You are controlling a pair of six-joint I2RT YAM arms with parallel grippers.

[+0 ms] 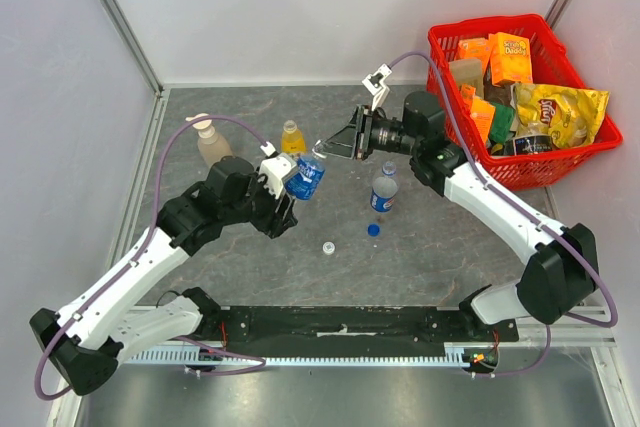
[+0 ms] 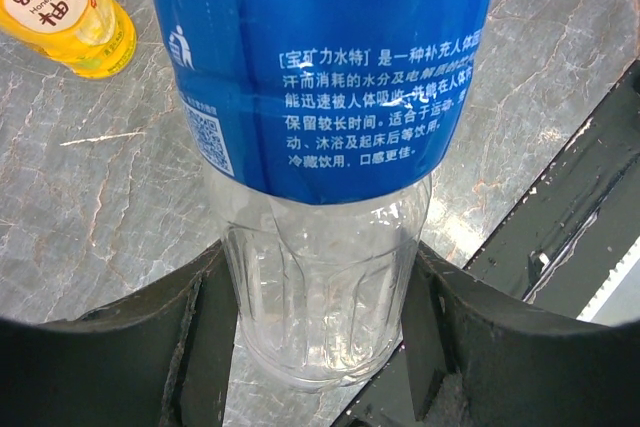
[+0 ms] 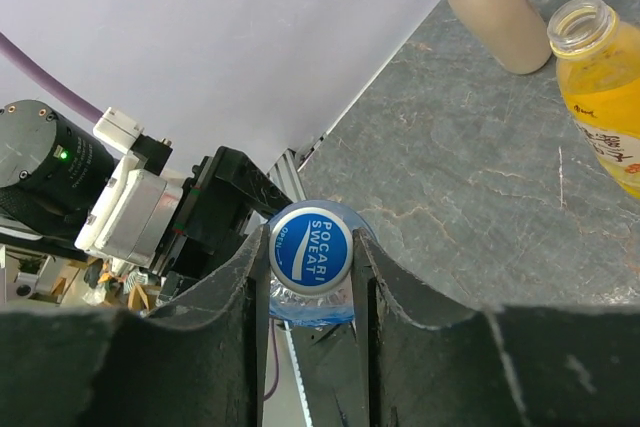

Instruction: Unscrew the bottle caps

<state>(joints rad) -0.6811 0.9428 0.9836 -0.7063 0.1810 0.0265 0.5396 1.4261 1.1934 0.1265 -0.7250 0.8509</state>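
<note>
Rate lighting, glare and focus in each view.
Top external: even, soft light, faint shadows, everything sharp. Left wrist: the clear plastic bottle with blue label is sharp, print legible, small highlights on its clear base; the left gripper's fingers are near-black. Right wrist: the round blue plastic cap is crisp; the right gripper's fingers are dark.

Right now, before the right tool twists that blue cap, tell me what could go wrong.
1. The left tool holds the bottle low on its clear base; under the twist the bottle may spin or buckle instead of the blue cap loosening in the right tool.
2. The open juice bottle stands close by; a swing could tip it and spill.
</note>
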